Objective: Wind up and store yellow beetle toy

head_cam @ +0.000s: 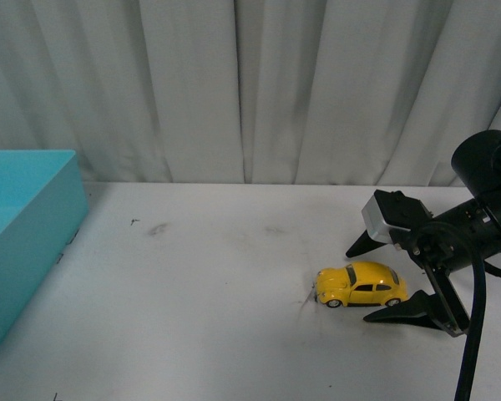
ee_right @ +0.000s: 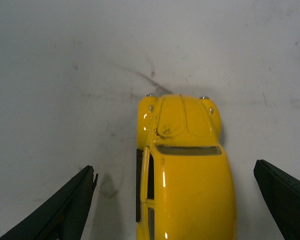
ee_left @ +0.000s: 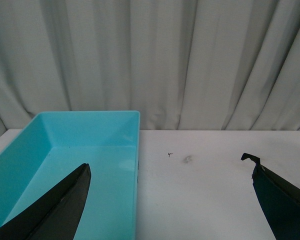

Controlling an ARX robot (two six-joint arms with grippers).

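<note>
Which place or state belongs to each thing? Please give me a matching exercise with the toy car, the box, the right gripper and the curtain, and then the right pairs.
Things:
1. toy car
2. box
3. right gripper
4. curtain

Places and states:
A. turquoise, at the left of the table
B. open around the car, not touching it
C. pale, hanging behind the table
D. yellow, standing on its wheels on the table

Right pairs: 1-D, 2-A, 3-B, 4-C
</note>
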